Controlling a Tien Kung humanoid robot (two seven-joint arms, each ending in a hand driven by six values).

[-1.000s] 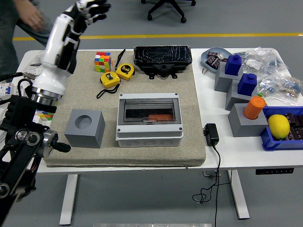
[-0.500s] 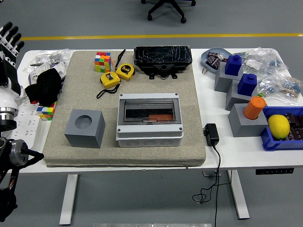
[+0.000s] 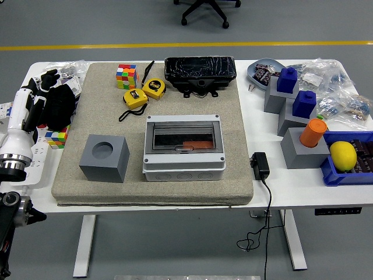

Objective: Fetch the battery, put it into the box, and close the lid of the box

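The grey box sits mid-mat with its clear lid down. An orange object shows through the lid inside it. A black wrapped pack lies at the mat's far edge. My left hand is at the table's left edge, beside a black cloth. Its fingers are loosely extended and hold nothing. The white forearm runs down to the lower left. It is well left of the box.
A grey cube with a round hole stands left of the box. Two yellow tape measures and a colour cube lie at the back of the mat. Grey and blue blocks, a lemon, bags and a power adapter fill the right side.
My left arm has swung from high over the back-left of the mat down and off to the table's left edge. The person at the top left has left the view.
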